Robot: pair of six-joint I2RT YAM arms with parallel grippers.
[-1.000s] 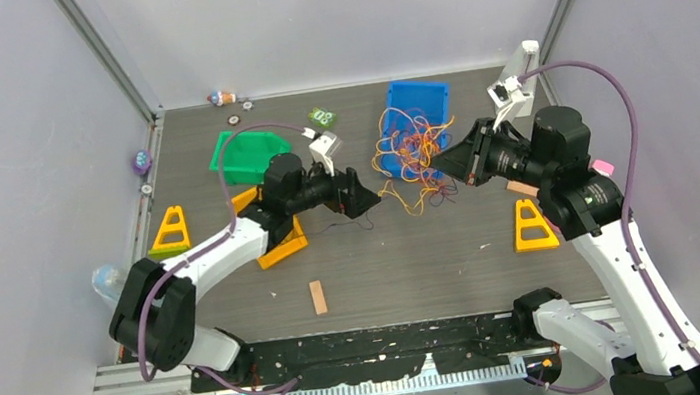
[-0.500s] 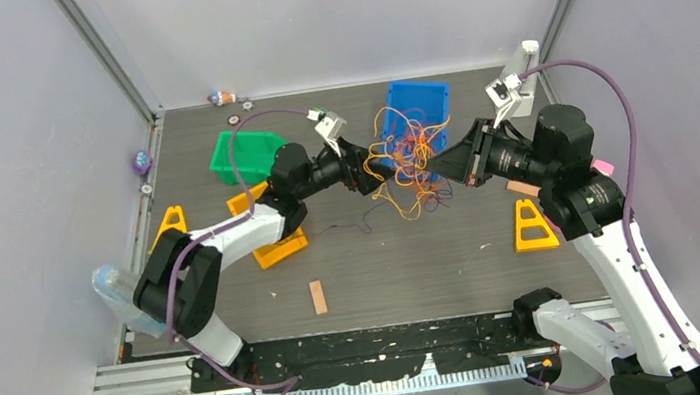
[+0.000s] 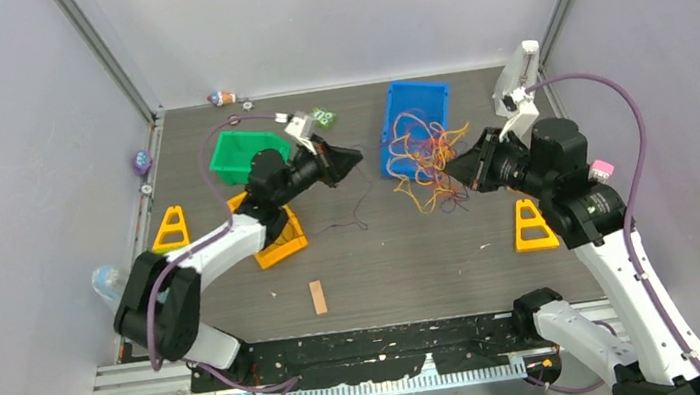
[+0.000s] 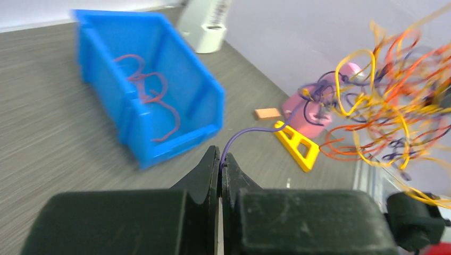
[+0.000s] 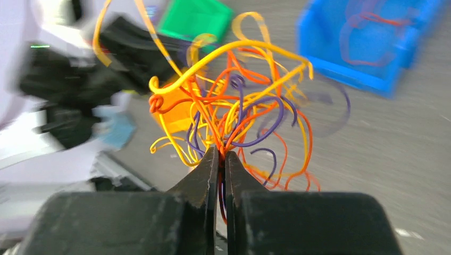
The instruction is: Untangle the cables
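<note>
A dark grey, wood-grained table [image 3: 403, 251] sits between pale grey walls [image 3: 18, 148]. On it stand a blue bin [image 3: 426, 97] with a few red strands [image 4: 149, 93] inside, a green bin [image 3: 245, 153], a yellow triangular stand [image 3: 170, 230] on the left and another [image 3: 532, 225] on the right, and a small wooden block [image 3: 318, 296]. The right gripper [image 3: 456, 166] has its fingers pressed together on the base of the tangled cables [image 3: 427, 156], which it holds up just in front of the blue bin. The left gripper [image 3: 353, 155], left of the tangle, pinches one purple wire [image 4: 250, 133] that arcs toward the tangle. From above that wire is too thin to trace. A loose dark strand [image 3: 349, 224] shows below the left gripper. Whether the tangle's lowest loops touch the table cannot be told, and the background behind them in the right wrist view is blurred.
</note>
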